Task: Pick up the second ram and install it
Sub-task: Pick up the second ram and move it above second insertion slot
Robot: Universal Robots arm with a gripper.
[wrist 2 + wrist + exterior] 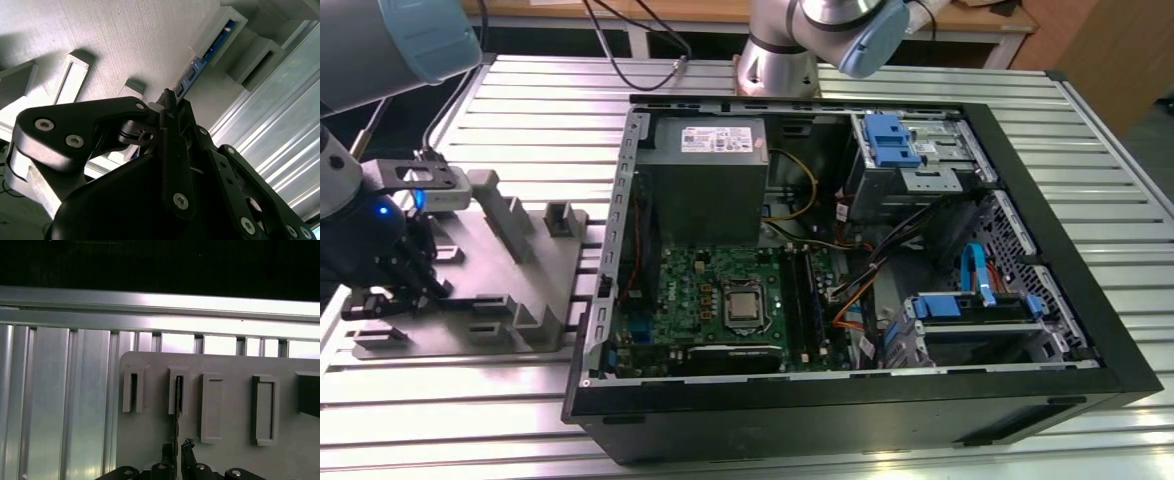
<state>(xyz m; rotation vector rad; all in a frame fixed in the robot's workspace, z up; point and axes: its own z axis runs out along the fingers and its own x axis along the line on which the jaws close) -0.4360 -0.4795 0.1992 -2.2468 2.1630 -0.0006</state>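
While the memory stick [177,397] stands on edge in a slot of the grey holder [150,435], its length running straight out ahead, the claw [176,456] is drawn narrow, pinching its near end from both faces.

fixture plate [125,40]: matt grey plastic, fine grainy texture. table [854,80]: bare ribbed aluminium, bright sheen. gripper [167,100]: black semi-gloss links, shiny metal screws. second ram [200,67]: blue board, slight sheen. PC case [854,400], 3 o'clock of the plate in the exterior view: matt black painted metal. power supply [707,170]: dull grey sheet metal.
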